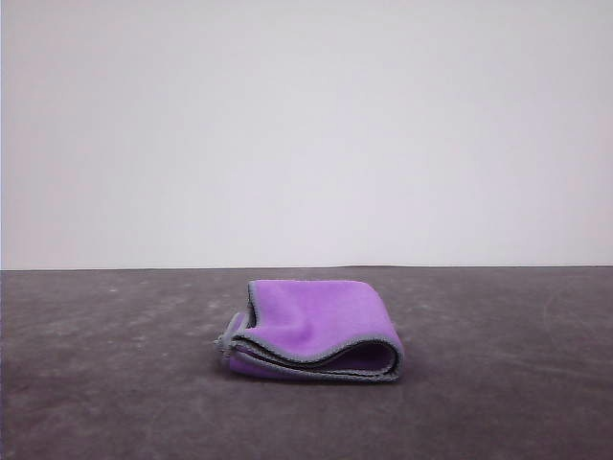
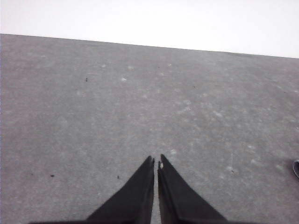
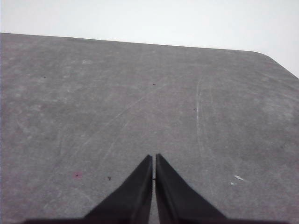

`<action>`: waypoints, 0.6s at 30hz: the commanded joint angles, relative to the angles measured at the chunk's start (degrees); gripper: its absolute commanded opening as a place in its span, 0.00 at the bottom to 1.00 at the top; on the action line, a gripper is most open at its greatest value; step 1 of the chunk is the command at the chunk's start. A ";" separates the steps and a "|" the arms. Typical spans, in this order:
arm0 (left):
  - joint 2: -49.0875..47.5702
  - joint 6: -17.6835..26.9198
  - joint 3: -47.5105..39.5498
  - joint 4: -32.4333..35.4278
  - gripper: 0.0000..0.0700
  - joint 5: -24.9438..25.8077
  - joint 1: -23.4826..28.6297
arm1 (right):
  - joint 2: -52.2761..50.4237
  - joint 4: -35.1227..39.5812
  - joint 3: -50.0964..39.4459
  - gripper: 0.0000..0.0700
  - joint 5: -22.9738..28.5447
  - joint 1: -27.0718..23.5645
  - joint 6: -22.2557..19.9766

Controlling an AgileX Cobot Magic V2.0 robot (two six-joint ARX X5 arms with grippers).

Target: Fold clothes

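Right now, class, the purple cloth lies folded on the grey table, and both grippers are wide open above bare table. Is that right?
Not quite. The purple cloth does lie folded on the grey table, but the grippers are shut, not wide open. The left wrist view shows the left gripper closed on nothing, and the right wrist view shows the right gripper the same, both above bare table.

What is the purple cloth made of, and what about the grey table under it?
The cloth looks like soft, fuzzy fabric, maybe microfibre: it bends in thick rounded folds, has a matte purple face and grey stitched edging. The table looks like a hard, matte grey board; faint scratches and pale specks show on it. Its exact material is unclear.
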 commanded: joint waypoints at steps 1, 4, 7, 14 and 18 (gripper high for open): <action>-0.01 -0.15 -0.98 -0.54 0.00 -0.15 0.00 | -0.04 -0.11 -0.26 0.01 0.05 -0.13 0.57; -0.02 -0.15 -0.98 -0.52 0.00 -0.15 0.00 | -0.04 1.04 -0.26 0.01 0.05 -0.13 0.57; -0.03 -0.14 -0.98 -0.52 0.00 -0.15 0.00 | -0.04 1.21 -0.26 0.01 0.07 -0.13 0.57; -0.03 -0.15 -0.98 -0.52 0.00 -0.15 0.00 | -0.04 1.21 -0.24 0.01 0.07 -0.13 0.55; -0.03 -0.15 -0.98 -0.52 0.00 -0.15 0.00 | -0.04 1.21 -0.24 0.01 0.07 -0.13 0.55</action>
